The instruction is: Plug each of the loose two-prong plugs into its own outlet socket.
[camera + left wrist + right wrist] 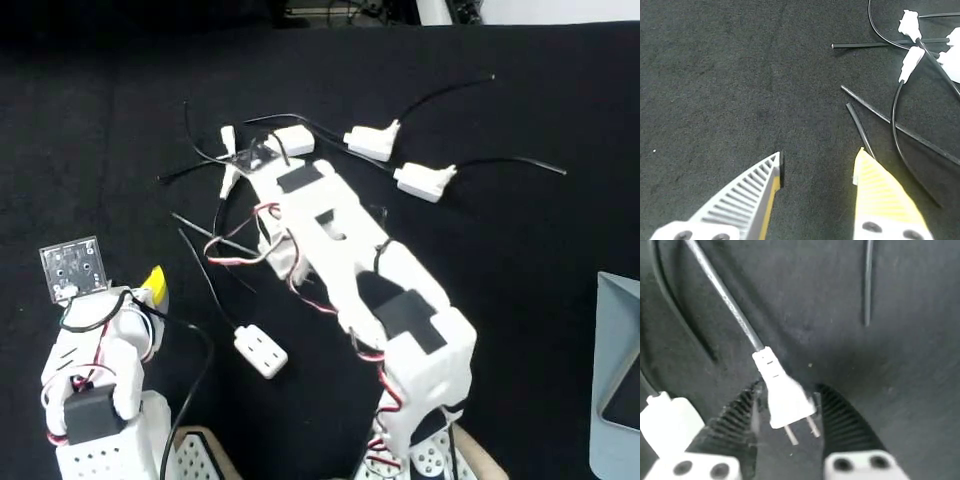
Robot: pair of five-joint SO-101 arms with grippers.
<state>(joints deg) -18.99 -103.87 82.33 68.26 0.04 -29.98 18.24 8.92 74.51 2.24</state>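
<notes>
A white two-prong plug on a black cord lies between the fingers of my right gripper, prongs toward the wrist. The fingers stand open, close on either side of it. In the high view the right gripper sits left of the table's middle, nearer the front than two small white plugs. White outlet sockets lie near it, further right, and one nearer the front. My left gripper hangs open over bare black cloth at the front left, with both plugs ahead of it.
Loose black cords cross the cloth between the two arms. A square camera board sits on the left arm's wrist. A grey bin stands at the right edge. The table is covered in black cloth.
</notes>
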